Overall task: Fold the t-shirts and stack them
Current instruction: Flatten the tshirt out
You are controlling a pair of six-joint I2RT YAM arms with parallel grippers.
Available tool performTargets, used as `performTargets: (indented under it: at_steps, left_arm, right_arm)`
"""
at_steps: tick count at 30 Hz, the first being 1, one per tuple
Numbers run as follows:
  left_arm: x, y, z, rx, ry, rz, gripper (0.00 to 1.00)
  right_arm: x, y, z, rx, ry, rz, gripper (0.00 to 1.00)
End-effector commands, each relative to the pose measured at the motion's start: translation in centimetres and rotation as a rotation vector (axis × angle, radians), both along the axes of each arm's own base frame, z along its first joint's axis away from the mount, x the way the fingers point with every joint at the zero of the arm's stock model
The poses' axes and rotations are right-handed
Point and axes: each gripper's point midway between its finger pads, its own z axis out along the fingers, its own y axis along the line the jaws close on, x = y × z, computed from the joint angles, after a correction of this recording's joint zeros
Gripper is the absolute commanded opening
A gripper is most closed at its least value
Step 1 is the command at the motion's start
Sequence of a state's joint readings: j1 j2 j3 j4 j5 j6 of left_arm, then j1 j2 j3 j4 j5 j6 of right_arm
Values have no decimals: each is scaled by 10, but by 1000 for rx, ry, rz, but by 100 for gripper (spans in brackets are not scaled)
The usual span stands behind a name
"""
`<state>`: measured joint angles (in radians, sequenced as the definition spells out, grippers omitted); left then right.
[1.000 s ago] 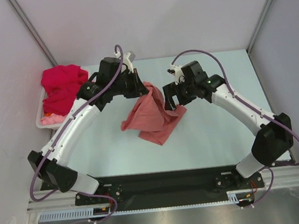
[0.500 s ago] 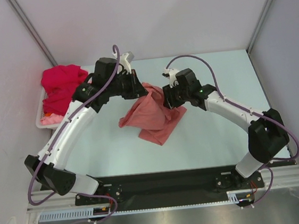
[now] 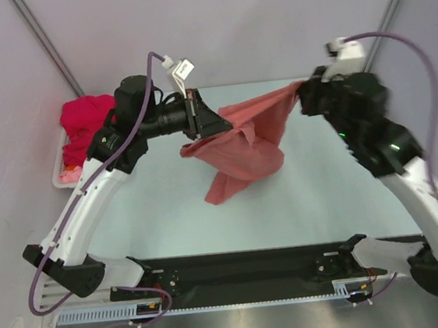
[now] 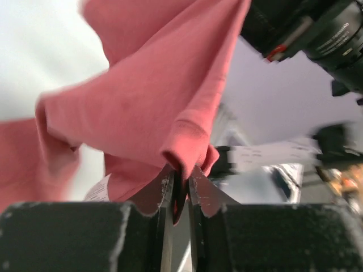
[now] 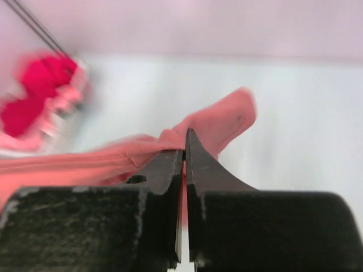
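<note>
Now that the right gripper has clamped on a corner of the salmon shirt and swung right, while the left gripper keeps pinching another edge, it hangs stretched between them above the table, ready for laying flat.

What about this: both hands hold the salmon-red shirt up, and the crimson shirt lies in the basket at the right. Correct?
One slip: the top view shows the basket with the crimson shirt at the left, not the right.
</note>
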<state>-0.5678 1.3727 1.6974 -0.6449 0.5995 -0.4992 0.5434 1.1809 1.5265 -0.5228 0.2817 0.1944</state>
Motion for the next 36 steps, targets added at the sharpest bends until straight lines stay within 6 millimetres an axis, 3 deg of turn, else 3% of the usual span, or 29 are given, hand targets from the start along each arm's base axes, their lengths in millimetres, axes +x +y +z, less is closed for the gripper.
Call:
performTargets:
  at_steps: [1,2,5,7,8,11,14,15,17,18,20,21,22,24,25,28,29,30,31,32,33,34,35,36]
  left_arm:
    - [-82,-16,98,-274,-174,-286,17]
    - [-102,-24,105,-296,-177,-347,17]
    - [-139,-36,124,-348,-191,-429,14]
    - [-143,-39,128,-360,-183,-404,12]
    - [-148,-38,130,-368,-173,-400,12]
    - [-134,-33,127,-348,-200,-301,11]
    - [-88,-14,114,-226,-245,-16,11]
    - [-73,-7,107,-183,-238,64,7]
    - [-33,14,79,-75,-222,230,2]
    - [-11,22,50,-3,-196,321,6]
    - [29,50,13,85,-145,475,6]
    - [46,61,-25,160,-94,538,7]
    - [72,87,-48,199,-31,643,7]
    - [95,109,-94,275,68,710,10]
    - [115,126,-122,329,121,764,8]
    - [151,159,-168,446,128,826,0]
    - [166,166,-194,507,160,840,0]
    - [177,173,-197,534,168,858,0]
    - [185,179,-204,564,182,867,0]
    - [195,184,-225,626,208,856,0]
    - [204,185,-218,637,189,857,2]
    - [206,184,-221,660,186,835,7]
    - [204,179,-233,679,227,796,21]
    - [205,176,-228,666,222,785,28]
  right_arm:
    - [-75,-58,103,141,-225,-83,0]
    - [-89,-59,117,167,-254,-43,0]
    - [-139,-70,164,228,-369,61,0]
    - [-154,-70,177,246,-397,109,0]
    - [-161,-67,194,259,-423,146,0]
    - [-148,-52,198,264,-383,176,0]
    - [-113,-39,191,209,-366,134,0]
    - [-81,-22,175,170,-328,123,0]
    - [-48,-3,157,111,-309,132,0]
    - [-21,18,144,93,-303,163,0]
    - [17,34,121,57,-284,168,0]
    - [53,51,95,35,-253,173,0]
    - [68,64,81,22,-239,205,0]
    - [109,78,52,4,-218,211,0]
    - [141,92,15,-18,-154,214,0]
    - [204,101,-39,-36,-52,164,4]
    - [215,102,-50,-35,-19,160,17]
    - [217,98,-75,-53,89,150,25]
    - [222,97,-84,-66,130,147,32]
    - [230,100,-85,-70,148,140,48]
    - [220,91,-108,-111,258,125,59]
    - [217,81,-119,-113,310,84,69]
    - [198,71,-136,-130,415,74,82]
    - [186,66,-147,-124,481,78,84]
